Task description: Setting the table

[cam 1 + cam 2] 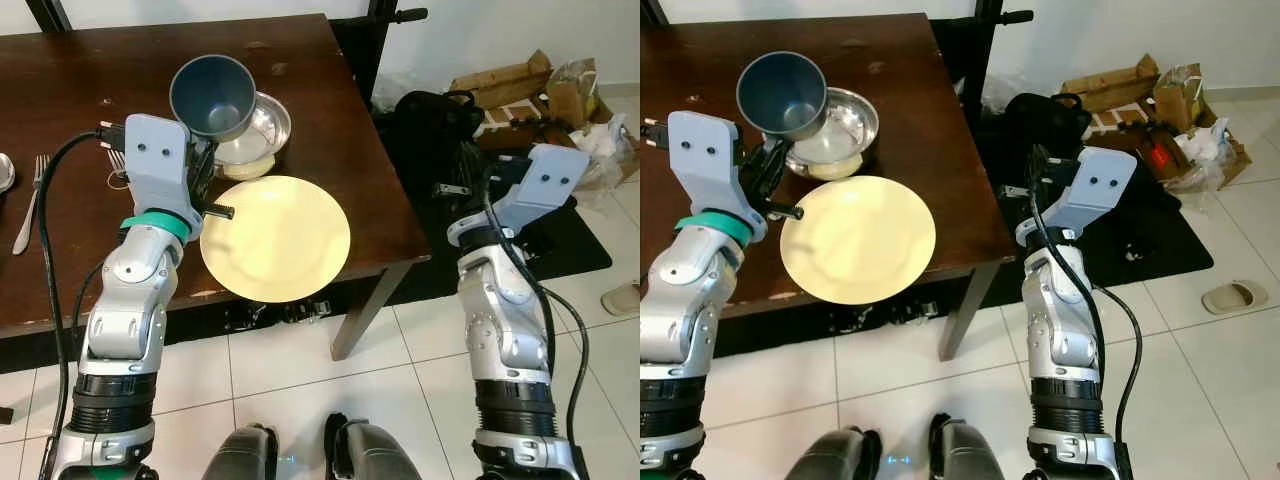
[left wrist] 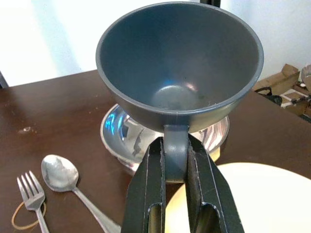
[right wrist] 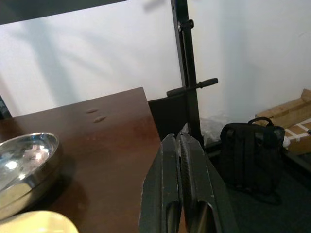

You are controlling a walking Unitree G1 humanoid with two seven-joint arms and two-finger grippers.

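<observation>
My left gripper [image 2: 175, 156] is shut on the handle of a dark grey-blue cup [image 1: 212, 95], which hangs tilted in the air above a steel bowl [image 1: 264, 128]. A pale yellow plate [image 1: 275, 238] lies on the brown table [image 1: 120, 60], jutting slightly over its front edge just right of my left arm. A fork [image 2: 31, 194] and a spoon [image 2: 60, 172] lie on the table to the left of the bowl. My right gripper [image 3: 179, 145] is shut and empty, held in the air off the table's right edge.
A black backpack [image 1: 435, 115] sits on the floor right of the table, with cardboard boxes [image 1: 510, 80] and bags behind it. A dark mat [image 1: 575, 250] and a slipper [image 1: 622, 297] lie on the white tiles. A rubber band [image 2: 24, 216] rests by the fork.
</observation>
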